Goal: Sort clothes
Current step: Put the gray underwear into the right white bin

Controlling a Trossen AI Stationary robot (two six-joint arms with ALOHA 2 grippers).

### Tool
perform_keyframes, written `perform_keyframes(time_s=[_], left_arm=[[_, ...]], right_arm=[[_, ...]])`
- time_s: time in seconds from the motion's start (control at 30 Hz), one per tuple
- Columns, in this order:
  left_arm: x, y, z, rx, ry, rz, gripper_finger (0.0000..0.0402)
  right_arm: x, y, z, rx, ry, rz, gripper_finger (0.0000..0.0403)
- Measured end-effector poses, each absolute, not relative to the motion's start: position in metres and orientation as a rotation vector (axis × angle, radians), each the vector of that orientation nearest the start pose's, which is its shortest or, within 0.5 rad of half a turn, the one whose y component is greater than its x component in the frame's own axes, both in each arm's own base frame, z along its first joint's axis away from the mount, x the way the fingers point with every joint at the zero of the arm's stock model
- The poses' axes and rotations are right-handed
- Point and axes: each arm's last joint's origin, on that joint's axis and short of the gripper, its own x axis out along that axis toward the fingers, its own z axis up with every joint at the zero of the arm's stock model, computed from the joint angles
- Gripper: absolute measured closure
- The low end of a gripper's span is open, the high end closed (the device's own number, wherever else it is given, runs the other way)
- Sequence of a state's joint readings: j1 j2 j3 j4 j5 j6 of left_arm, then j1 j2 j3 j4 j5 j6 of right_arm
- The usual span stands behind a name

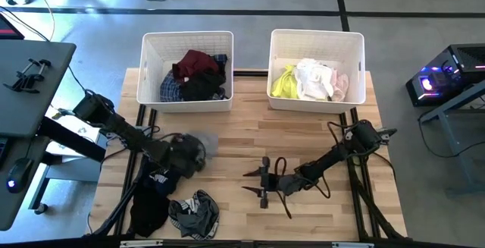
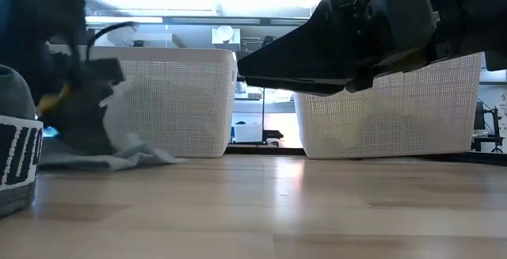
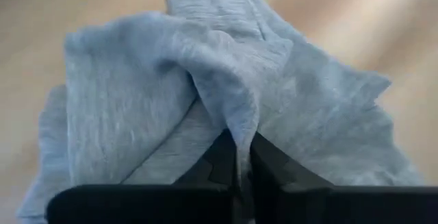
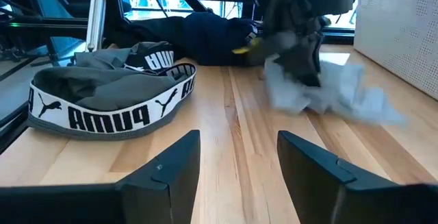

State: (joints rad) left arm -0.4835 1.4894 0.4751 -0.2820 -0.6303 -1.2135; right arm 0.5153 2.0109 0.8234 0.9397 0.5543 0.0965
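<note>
The left hand point(image 3: 238, 161) has its fingers pinched tight on a fold of a light grey garment point(image 3: 226, 94), which lies bunched on the desk point(image 1: 303, 138) toward its left side, a little in front of the left bin point(image 1: 186, 70). That bin, at the back edge, holds maroon, black and blue plaid clothes point(image 1: 195, 75). The right bin point(image 1: 317, 69), also along the back edge, holds a neon yellow piece point(image 1: 283, 83) with white and pale pink ones point(image 1: 322, 80) beside it.

Near the front left corner a black garment point(image 1: 151, 199) sprawls, and just beside it sits a grey pair of underwear point(image 4: 113, 101) with a white lettered waistband.

The right hand point(image 1: 258, 182) rests low over bare wood near the middle of the front edge, its fingers spread apart with nothing between them, well clear of the grey garment.
</note>
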Motion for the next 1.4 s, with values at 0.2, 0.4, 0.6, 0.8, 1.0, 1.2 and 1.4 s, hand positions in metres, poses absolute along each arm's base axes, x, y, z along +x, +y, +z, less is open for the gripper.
perform_keyframes(time_s=[0.2,0.4,0.6,0.8,1.0,1.2,1.4], left_arm=[[0.227,-0.102,0.129,-0.303,0.56,0.292,0.0391],[0.239,-0.109,0.15,-0.126,0.368,0.135,0.0395],[0.24,-0.108,0.15,-0.121,0.368,0.137,0.0395],[0.239,-0.108,0.149,-0.134,0.374,0.143,0.0395],[0.24,-0.108,0.149,-0.139,0.366,0.144,0.0395],[0.241,-0.109,0.152,-0.152,0.344,0.14,0.0395],[0.244,-0.111,0.16,-0.13,0.269,0.094,0.0395]], right_arm=[[0.333,0.163,0.115,-0.089,0.22,0.033,0.0222],[0.345,0.15,0.121,-0.088,0.187,0.035,0.0209],[0.362,0.145,0.134,-0.151,0.16,0.047,0.0179],[0.369,0.156,0.164,-0.209,0.227,0.029,0.0178],[0.372,0.16,0.18,-0.331,0.375,-0.114,0.0182],[0.384,0.138,0.181,-0.341,0.397,-0.18,0.0182],[0.392,0.119,0.178,-0.296,0.413,-0.108,0.0191]])
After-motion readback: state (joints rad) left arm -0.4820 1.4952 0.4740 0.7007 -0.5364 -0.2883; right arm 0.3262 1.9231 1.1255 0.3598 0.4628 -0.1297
